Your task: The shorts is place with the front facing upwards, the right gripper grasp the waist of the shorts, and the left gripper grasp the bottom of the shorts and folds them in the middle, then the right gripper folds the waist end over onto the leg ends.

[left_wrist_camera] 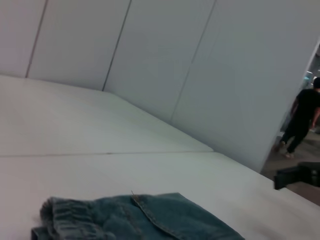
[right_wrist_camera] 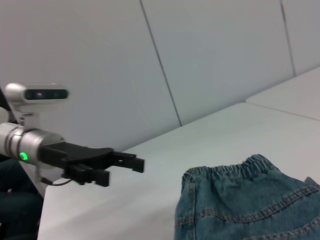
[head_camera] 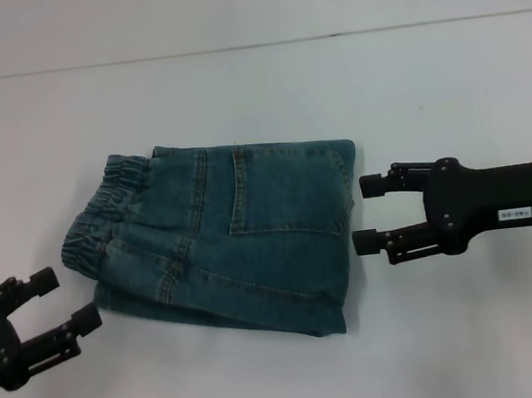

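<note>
The blue-green washed denim shorts [head_camera: 222, 238] lie in a compact, layered packet in the middle of the pale tabletop [head_camera: 253, 85], patch pocket upward. The gathered elastic waist [head_camera: 104, 213] sits at the packet's left side, and a clean fold edge runs down the right. Judging from that lie, both folds look done — the task seems to be at its end, or close to it.

The black, white-labelled right claw [head_camera: 372, 214] hovers just beside the folded right edge, its fingers spread wide and holding nothing. The black, unlabelled left claw [head_camera: 66, 300] sits near the waist corner, low at the left, also spread wide and empty; in the right wrist view it [right_wrist_camera: 125, 165] hangs above the tabletop, well apart from the cloth.

What the next move calls for, as I read it: either both arms draw away without brushing the packet, or — if the edges want squaring — a light nudge at the lower layers, which stick out slightly along the near side.

The tabletop is plain and matte. Behind it stand pale panelled walls [left_wrist_camera: 150, 50], and through an opening a person in dark clothes [left_wrist_camera: 302, 117] is visible.
</note>
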{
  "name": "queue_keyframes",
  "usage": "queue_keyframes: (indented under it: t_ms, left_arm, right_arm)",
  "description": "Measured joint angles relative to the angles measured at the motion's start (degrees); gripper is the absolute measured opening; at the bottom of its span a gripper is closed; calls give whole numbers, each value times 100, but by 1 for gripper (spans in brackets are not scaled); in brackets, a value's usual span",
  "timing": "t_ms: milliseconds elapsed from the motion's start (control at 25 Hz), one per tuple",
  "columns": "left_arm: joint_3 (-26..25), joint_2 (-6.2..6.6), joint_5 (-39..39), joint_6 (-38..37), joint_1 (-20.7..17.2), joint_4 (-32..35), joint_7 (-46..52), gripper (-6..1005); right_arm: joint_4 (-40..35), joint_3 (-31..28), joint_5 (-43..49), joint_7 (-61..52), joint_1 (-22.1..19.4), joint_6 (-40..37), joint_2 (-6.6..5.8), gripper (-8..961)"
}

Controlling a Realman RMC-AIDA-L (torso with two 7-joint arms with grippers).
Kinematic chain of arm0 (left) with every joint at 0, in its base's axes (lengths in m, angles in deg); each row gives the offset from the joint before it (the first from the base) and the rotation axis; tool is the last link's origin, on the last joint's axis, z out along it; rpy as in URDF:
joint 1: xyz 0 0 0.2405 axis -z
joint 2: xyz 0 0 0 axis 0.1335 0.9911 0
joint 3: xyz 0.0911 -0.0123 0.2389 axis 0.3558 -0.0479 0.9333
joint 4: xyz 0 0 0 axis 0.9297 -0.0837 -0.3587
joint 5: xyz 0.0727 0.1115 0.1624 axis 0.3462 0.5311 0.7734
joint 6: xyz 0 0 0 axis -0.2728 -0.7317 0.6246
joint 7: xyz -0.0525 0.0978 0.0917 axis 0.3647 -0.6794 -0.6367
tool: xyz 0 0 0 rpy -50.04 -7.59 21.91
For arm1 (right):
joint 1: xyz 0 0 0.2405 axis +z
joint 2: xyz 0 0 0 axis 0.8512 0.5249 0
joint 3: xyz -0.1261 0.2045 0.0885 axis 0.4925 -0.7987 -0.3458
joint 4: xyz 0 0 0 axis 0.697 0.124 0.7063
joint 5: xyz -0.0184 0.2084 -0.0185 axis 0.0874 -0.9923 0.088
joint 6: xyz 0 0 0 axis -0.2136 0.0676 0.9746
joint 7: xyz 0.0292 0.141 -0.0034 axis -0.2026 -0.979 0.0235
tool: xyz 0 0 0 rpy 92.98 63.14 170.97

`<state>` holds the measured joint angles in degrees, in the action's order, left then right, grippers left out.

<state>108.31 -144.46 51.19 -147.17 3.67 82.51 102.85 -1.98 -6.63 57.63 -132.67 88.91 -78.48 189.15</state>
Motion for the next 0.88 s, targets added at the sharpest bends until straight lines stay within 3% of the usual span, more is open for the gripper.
queue_keyframes:
  t_ms: [880]
  left_arm:
    - [47, -33, 75, 24, 145, -284, -67, 919]
  right_arm:
    - [449, -31, -60, 232, -10, 449, 17, 938]
